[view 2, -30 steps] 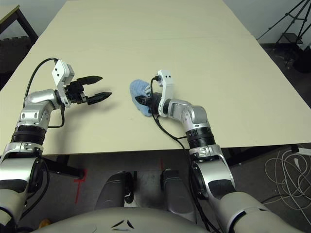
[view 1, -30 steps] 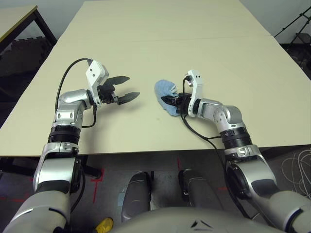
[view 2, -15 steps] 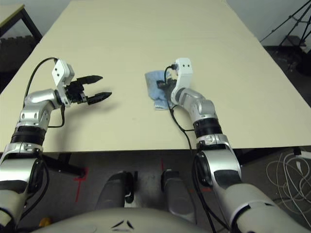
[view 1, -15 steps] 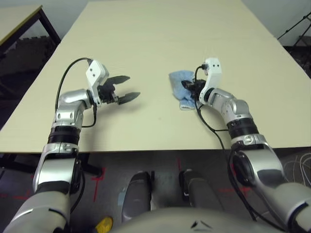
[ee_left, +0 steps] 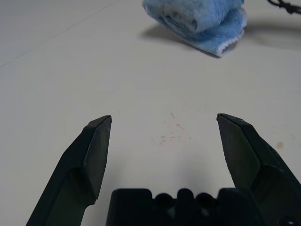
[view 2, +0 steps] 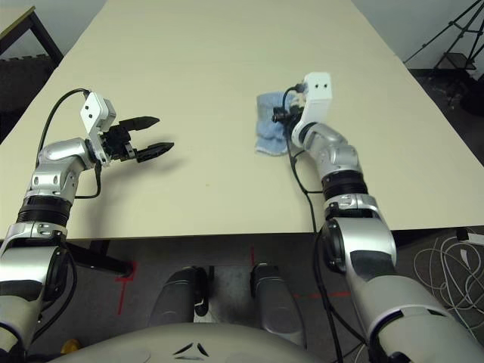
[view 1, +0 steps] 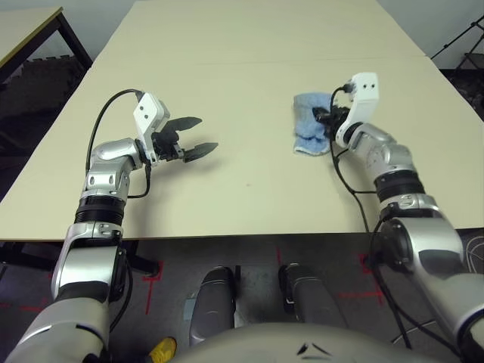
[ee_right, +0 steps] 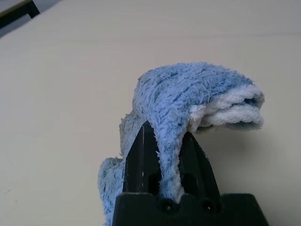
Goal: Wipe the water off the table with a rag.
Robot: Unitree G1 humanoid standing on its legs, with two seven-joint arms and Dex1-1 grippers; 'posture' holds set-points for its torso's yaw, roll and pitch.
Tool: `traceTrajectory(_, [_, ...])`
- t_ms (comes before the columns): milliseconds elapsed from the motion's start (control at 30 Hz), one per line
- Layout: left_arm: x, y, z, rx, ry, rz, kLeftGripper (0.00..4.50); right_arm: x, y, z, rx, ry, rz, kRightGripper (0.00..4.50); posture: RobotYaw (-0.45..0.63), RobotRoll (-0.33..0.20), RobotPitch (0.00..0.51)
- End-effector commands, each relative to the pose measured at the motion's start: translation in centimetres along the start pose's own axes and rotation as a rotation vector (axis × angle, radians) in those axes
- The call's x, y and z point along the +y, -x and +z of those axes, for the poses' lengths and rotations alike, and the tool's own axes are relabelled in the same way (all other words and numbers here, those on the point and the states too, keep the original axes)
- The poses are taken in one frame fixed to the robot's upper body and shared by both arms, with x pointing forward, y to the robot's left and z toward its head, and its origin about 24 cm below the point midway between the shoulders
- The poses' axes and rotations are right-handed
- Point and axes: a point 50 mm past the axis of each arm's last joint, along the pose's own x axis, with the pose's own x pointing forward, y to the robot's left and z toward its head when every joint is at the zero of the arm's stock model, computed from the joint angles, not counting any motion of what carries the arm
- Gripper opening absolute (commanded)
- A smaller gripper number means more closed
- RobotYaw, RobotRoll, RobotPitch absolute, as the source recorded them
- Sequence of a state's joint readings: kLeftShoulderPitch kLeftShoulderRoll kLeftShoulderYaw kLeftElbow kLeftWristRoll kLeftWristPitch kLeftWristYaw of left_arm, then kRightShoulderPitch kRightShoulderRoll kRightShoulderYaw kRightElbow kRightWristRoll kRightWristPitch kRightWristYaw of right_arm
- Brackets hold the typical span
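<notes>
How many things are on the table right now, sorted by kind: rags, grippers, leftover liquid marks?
Rags: 1, the rag, pinched in the right gripper.
Grippers: 2, that one and the open left gripper.
Liquid marks: 1 faint speckled patch of water on the table.
Total: 4.

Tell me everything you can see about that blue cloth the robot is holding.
The rag is a light blue, fluffy terry cloth with a white edge, folded over in thick layers. The right gripper has its two black fingers shut on a fold of it, so one end bulges up over them while the other end hangs down onto the pale table. It sits toward the table's right side, well away from the open left gripper.
</notes>
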State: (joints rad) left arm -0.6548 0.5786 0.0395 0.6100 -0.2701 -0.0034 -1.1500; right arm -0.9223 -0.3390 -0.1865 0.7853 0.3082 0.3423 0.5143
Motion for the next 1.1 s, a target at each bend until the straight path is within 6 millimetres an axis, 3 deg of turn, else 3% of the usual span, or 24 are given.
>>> traceTrajectory(33, [0.0,0.2,-0.4,0.010,0.009,0.015,4.50,-1.1,1.1,3.0,-0.035,0.048,0.037,0.09,-0.11,0.000,0.100])
traceTrajectory(300, [0.1,0.0,-0.5,0.007,0.011,0.019,4.50,-3.4,3.4,5.2,0.027,0.155,0.044,0.09,-0.12,0.000,0.098])
traceTrajectory(567, [0.2,0.0,-0.6,0.010,0.013,0.020,4.50,-6.1,5.5,5.0,0.142,0.193,-0.008,0.09,-0.12,0.000,0.099])
traceTrajectory(867, [0.1,0.1,-0.6,0.011,0.011,0.021,4.50,-9.0,6.9,2.2,0.282,0.274,-0.164,0.09,-0.11,0.000,0.097])
traceTrajectory(1100, [0.1,0.2,-0.6,0.014,0.008,0.023,4.50,-9.9,7.1,0.4,0.325,0.403,-0.246,0.09,-0.11,0.000,0.096])
